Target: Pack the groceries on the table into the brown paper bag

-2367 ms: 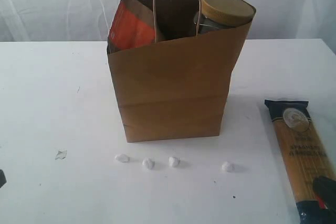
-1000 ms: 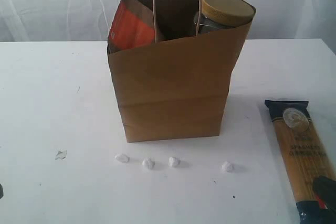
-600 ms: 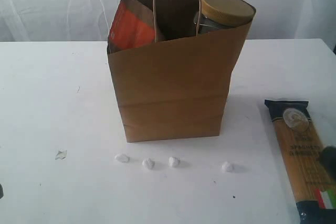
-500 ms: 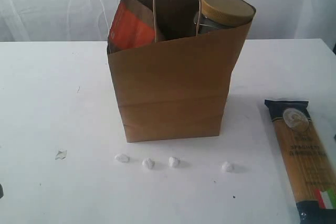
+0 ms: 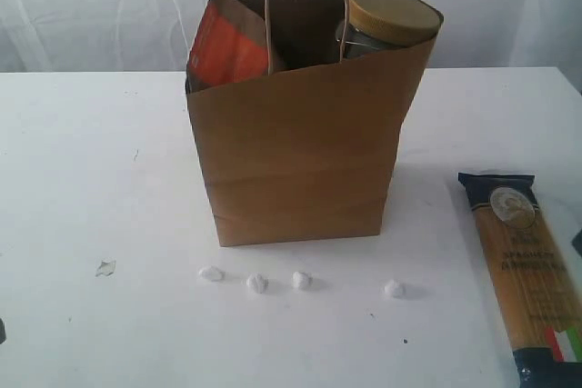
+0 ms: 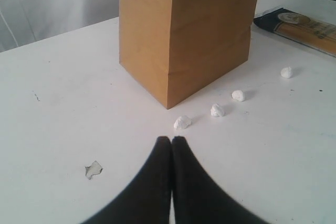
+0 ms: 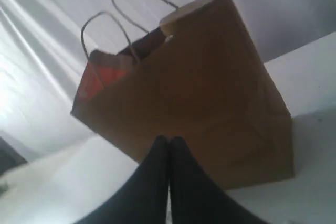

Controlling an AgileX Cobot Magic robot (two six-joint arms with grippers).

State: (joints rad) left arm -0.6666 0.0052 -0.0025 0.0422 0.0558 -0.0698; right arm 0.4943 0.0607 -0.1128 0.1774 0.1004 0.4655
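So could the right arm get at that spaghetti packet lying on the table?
Probably yes: the spaghetti packet lies flat in the open on that arm's side of the table, clear of the paper bag. The right gripper is shut, so it must open first.

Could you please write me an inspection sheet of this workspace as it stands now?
Surface: plain white tabletop, a few dark specks.
Job's things: upright brown kraft paper bag holds a brown pouch with orange-red panel and a tan-lidded clear jar, both poking above the rim; long spaghetti packet lies flat on the table, outside the bag.
Clutter: four small white pebble-like bits in a row in front of the bag; one small torn scrap.
Grippers: left gripper shut, empty; right gripper shut, empty.
Cables: nothing seen.
Surroundings: white curtain behind the table.
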